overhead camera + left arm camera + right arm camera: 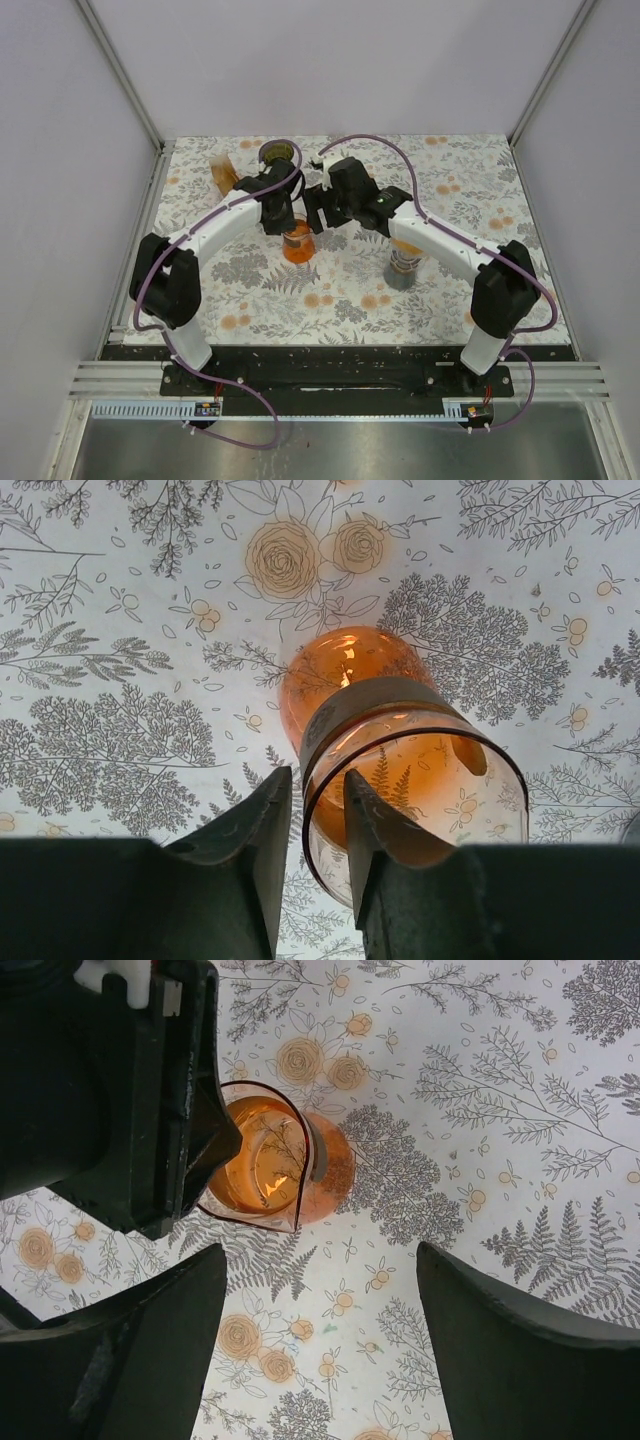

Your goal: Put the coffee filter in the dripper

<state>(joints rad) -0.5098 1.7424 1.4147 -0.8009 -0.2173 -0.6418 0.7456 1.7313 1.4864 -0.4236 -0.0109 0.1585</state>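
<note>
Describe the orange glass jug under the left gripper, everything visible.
The orange glass jug is translucent, with a round bulbous body, a grey-brown band around its neck and a wide flared mouth with a dark rim. It looks empty and stands upright mid-table on the floral cloth. The left gripper straddles its rim, one finger inside, one outside, slightly apart; whether they touch the glass is unclear.

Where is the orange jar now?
Top view: the orange jar stands near the middle of the table, under the left claw, left of a grey cup.
</note>
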